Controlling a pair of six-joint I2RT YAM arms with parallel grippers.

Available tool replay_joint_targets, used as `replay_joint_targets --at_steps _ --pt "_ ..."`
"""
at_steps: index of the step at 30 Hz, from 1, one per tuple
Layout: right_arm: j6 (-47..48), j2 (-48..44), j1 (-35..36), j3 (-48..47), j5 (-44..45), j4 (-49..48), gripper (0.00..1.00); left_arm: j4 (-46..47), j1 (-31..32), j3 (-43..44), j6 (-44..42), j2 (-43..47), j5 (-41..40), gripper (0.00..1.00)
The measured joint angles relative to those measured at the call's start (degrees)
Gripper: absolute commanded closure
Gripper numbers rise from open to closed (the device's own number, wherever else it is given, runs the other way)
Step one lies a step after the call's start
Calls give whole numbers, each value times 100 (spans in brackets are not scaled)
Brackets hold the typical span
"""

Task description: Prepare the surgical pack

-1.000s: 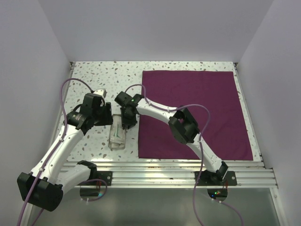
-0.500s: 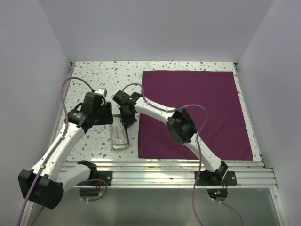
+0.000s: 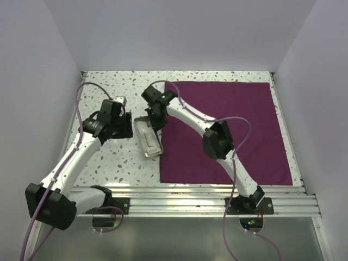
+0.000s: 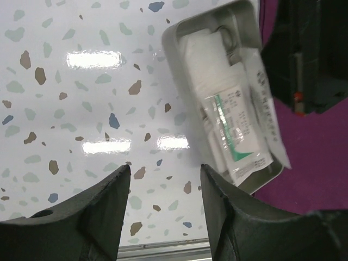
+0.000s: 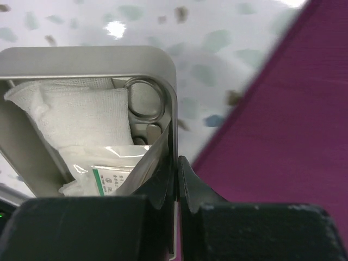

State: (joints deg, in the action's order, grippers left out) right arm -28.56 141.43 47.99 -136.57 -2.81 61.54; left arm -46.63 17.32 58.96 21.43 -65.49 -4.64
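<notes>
While the right pincer (image 5: 177,163) pinches its wall, the small shiny rectangular steel tray (image 3: 158,153) is at the dark magenta cloth sheet's (image 3: 234,125) left edge.
Left pincer (image 4: 163,168) gapes empty above speckled worktop (image 3: 109,87) just beside it; white gauze (image 5: 81,119) inside.

Your worktop (image 3: 109,87) is glossy white, flecked all over with grey, brown, teal and blue chips. The cloth (image 3: 250,119) is a plain dark magenta-purple. The steel tray (image 5: 81,54) shows a dull silver-grey. In it you see white woven gauze (image 5: 81,119), a grey metal finger ring (image 5: 144,80) and a clear packet (image 4: 242,130) with a white label, fine dark lettering and a green stripe. The left arm (image 3: 73,166) and right arm (image 3: 187,115) are white with black joints and black jaws. Their cables (image 3: 82,86) are pale lilac. The walls (image 3: 185,32) look pale lavender-grey.
</notes>
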Motion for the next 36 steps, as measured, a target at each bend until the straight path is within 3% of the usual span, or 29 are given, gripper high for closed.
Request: replay_joint_targets --at_steps 5,17,22,36 --pt "800 -365 -717 588 4 52 100 90 -2 103 11 -293 214 42" --pt "2371 -968 -3187 1904 258 -144 100 448 -2 22 57 -911 1207 44" --pt "2793 -968 -3515 2157 616 -157 100 581 -2 -2 52 -1102 1464 44" --pt "4052 -970 -4256 2441 142 -33 100 1102 -2 -247 44 -1429 1956 45"
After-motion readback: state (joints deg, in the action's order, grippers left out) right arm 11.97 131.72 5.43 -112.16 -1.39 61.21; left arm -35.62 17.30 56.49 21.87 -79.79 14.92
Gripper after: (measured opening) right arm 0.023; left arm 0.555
